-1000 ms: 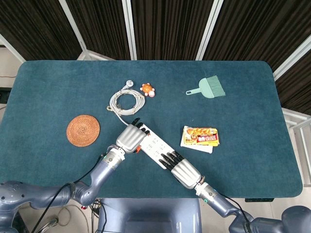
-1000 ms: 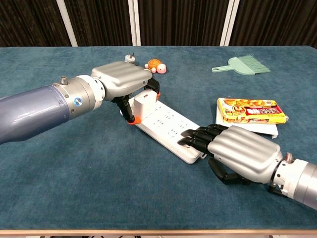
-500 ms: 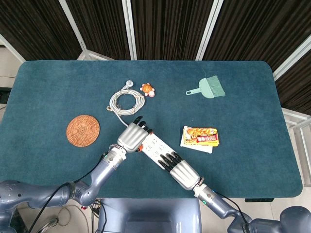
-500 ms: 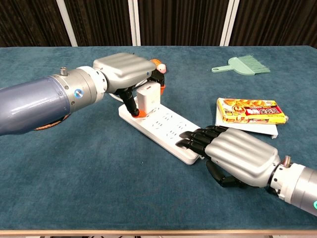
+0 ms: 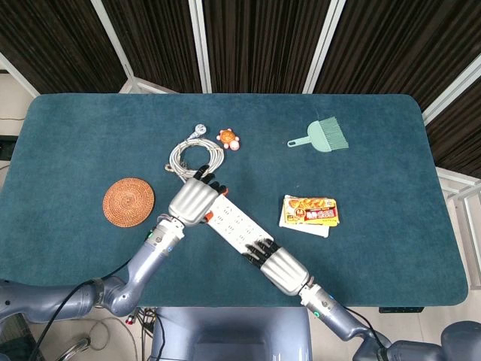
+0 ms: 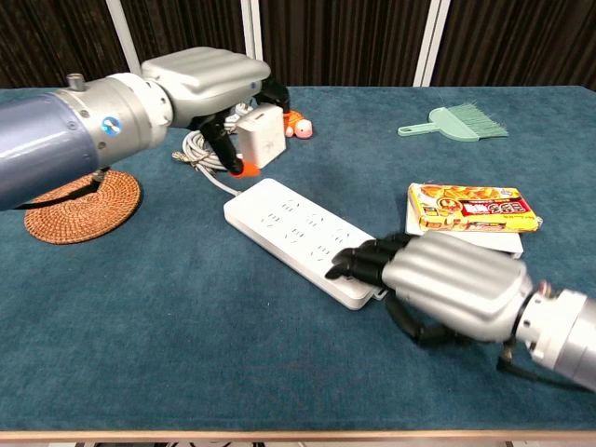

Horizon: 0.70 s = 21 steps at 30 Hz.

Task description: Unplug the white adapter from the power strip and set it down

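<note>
White adapter [image 6: 261,135] out of power strip [image 6: 303,237], lifted clear above its far end. Pinched between thumb and fingers [image 6: 235,149] of left hand [image 6: 207,76]. Right hand [image 6: 447,284] fingers together, lifting off strip's near end.

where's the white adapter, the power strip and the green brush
white adapter [image 6: 260,136], chest view, its front face
power strip [image 6: 293,229], chest view, middle of its top
green brush [image 5: 322,136], head view, where handle meets bristles

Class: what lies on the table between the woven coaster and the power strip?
In the head view, the left robot hand lies between the coaster and the strip, holding the adapter.
</note>
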Motion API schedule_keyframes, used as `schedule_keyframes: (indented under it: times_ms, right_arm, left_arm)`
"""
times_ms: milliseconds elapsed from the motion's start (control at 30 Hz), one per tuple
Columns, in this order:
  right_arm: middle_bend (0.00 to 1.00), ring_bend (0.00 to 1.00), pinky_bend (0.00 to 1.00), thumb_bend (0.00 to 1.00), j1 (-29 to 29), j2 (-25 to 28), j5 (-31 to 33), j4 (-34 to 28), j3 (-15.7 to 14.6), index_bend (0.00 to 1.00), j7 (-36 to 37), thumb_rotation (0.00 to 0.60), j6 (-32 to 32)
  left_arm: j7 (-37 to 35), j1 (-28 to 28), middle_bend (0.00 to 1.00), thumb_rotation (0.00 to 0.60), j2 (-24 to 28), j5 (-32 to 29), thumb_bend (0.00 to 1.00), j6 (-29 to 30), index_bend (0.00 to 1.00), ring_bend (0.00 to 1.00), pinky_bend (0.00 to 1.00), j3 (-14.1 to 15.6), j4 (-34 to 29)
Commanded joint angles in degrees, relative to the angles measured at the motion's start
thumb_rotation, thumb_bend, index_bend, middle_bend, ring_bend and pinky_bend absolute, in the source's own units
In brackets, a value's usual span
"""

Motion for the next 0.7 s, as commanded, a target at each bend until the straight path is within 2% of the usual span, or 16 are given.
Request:
schedule_keyframes:
  times_ms: [33, 233, 333, 400, 467, 500, 567, 700]
  right_arm:
    - [0.13, 0.15, 0.16, 0.89, -0.4, 3.0, 0.1, -3.3, 3.1, 0.14, -1.3, 0.6, 3.3]
    - [0.13, 0.15, 0.15, 0.89, -1.5, 8.7, 1.7, -8.1, 6.4, 0.14, -1.3, 0.6, 7.0]
    - [0.13, 0.15, 0.15, 0.89, -2.3, 11.3, 2.2, -9.5, 6.9, 0.14, -1.1, 0.6, 8.2]
    - [0.13, 0.15, 0.15, 0.89, -2.9, 12.9, 2.5, -10.1, 6.8, 0.13, -0.9, 0.6, 8.9]
    - [0.13, 0.14, 0.14, 0.87, -3.5, 14.0, 2.6, -10.4, 6.7, 0.12, -0.9, 0.6, 9.3]
    - [0.13, 0.13, 0.14, 0.85, -3.8, 14.5, 2.8, -10.4, 6.6, 0.12, -0.9, 0.6, 9.6]
    - [0.12, 0.11, 0.11, 0.74, -4.3, 15.2, 3.1, -10.4, 6.5, 0.08, -0.9, 0.6, 9.9]
    - [0.05, 0.04, 0.06, 0.5, -5.9, 16.5, 5.0, -10.5, 7.0, 0.01, -0.9, 0.6, 11.2]
  left_arm:
    - [-0.6, 1.4, 0.62, 0.6, 1.0, 0.0, 0.39, 0.9, 0.59, 0.24, 0.13, 1.0, -0.2]
    - [-1.5, 3.9, 0.59, 0.6, 1.6, -1.0, 0.31, 1.2, 0.53, 0.24, 0.13, 3.4, 1.3]
    - [-1.3, 4.8, 0.56, 0.6, 1.4, -1.8, 0.26, 1.0, 0.5, 0.24, 0.12, 4.3, 2.4]
    - [-1.0, 5.4, 0.52, 0.6, 1.0, -2.6, 0.21, 0.7, 0.47, 0.23, 0.1, 5.0, 3.4]
    - [-0.7, 5.9, 0.43, 0.6, 0.6, -3.4, 0.15, 0.6, 0.41, 0.2, 0.08, 5.3, 4.2]
    - [-0.3, 6.2, 0.37, 0.6, 0.5, -3.9, 0.13, 0.6, 0.37, 0.17, 0.06, 5.6, 4.7]
    - [0.4, 6.6, 0.27, 0.6, 0.2, -4.8, 0.07, 0.6, 0.28, 0.12, 0.03, 5.8, 5.2]
    - [0.8, 7.9, 0.16, 0.6, 0.5, -5.9, 0.01, 1.9, 0.15, 0.06, 0.0, 5.7, 5.0]
